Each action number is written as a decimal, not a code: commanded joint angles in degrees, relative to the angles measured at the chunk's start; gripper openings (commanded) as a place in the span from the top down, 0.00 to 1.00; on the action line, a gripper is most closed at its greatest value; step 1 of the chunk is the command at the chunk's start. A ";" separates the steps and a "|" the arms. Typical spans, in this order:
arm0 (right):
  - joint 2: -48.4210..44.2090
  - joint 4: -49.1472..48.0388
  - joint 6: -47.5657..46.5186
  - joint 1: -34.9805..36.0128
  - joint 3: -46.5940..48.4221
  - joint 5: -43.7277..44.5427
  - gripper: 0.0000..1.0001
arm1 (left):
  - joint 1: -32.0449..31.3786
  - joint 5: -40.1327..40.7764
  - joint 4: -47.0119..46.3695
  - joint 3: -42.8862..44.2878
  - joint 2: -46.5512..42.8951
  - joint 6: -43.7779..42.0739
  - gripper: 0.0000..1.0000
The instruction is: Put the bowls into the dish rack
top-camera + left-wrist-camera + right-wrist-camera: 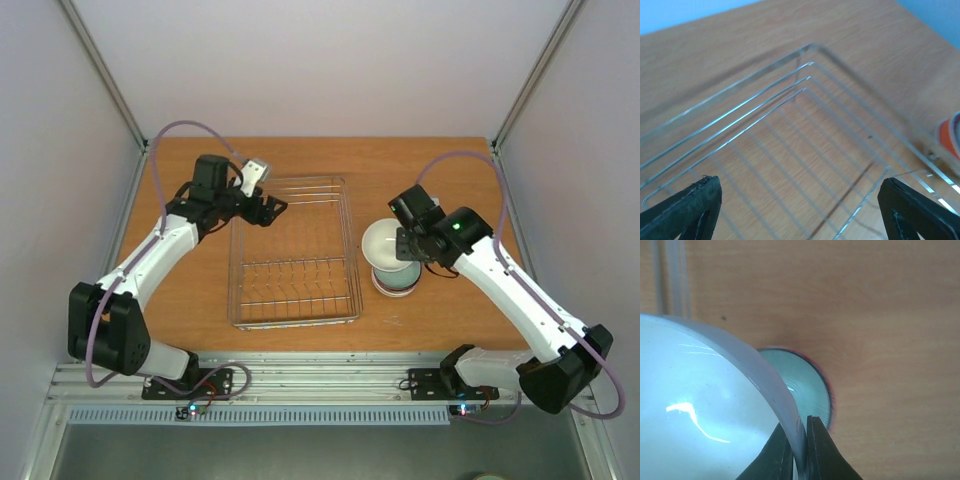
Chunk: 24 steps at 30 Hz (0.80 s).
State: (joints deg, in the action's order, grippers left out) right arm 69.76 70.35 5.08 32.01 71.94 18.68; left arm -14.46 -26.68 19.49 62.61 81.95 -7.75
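Note:
The silver wire dish rack point(295, 255) lies at the table's middle with nothing in it. My right gripper point(412, 246) is shut on the rim of a white bowl point(385, 243), lifted a little above a stack of bowls point(398, 280) just right of the rack. In the right wrist view my fingers point(815, 445) pinch the white bowl's rim point(772, 390), with a pale green bowl point(807, 387) below it. My left gripper point(268, 210) is open and empty over the rack's far left corner; the left wrist view shows the rack's wires point(805, 95) between its jaws.
The stack's orange edge point(946, 137) shows at the right of the left wrist view. Enclosure walls and metal posts point(115, 95) bound the table on three sides. An aluminium rail point(320, 375) runs along the near edge.

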 commanded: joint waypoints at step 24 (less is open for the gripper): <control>24.58 -0.36 -2.97 18.02 24.23 16.90 0.99 | -13.66 -6.10 7.56 7.57 -1.77 2.91 0.15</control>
State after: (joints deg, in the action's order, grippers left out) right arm 93.36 67.00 1.34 48.62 93.51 29.10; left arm -27.53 -32.53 28.71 71.50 81.25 -4.62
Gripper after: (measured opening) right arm 0.067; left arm 0.852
